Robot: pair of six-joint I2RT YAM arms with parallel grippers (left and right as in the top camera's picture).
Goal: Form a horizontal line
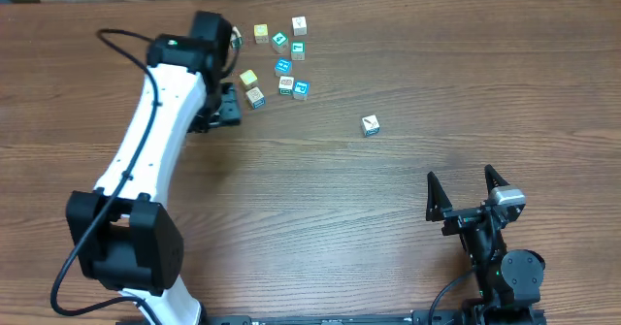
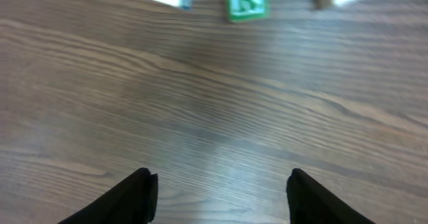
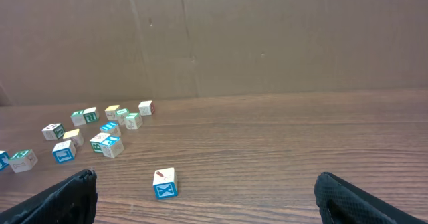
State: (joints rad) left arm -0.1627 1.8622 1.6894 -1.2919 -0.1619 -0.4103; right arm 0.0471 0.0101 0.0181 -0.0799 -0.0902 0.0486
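Observation:
No horizontal line of touching cubes shows in any view. Small letter cubes lie scattered at the back of the table, among them a tan cube point(image 1: 255, 96), a yellow-topped one point(image 1: 248, 78) and a teal one point(image 1: 301, 89). My left gripper point(image 1: 230, 105) sits just left of the tan cube. It is open over bare wood point(image 2: 217, 184), and a green R cube point(image 2: 246, 0) lies ahead of it. One cube with a blue X face point(image 1: 370, 124) point(image 3: 164, 183) lies apart, toward the middle. My right gripper point(image 1: 466, 194) point(image 3: 206, 180) stands open near the front right, with nothing in it.
More loose cubes point(image 1: 279, 41) sit further back, near the table's far edge. A brown cardboard wall point(image 3: 267, 37) rises behind the table. The left arm's white link point(image 1: 155, 131) stretches diagonally over the left side.

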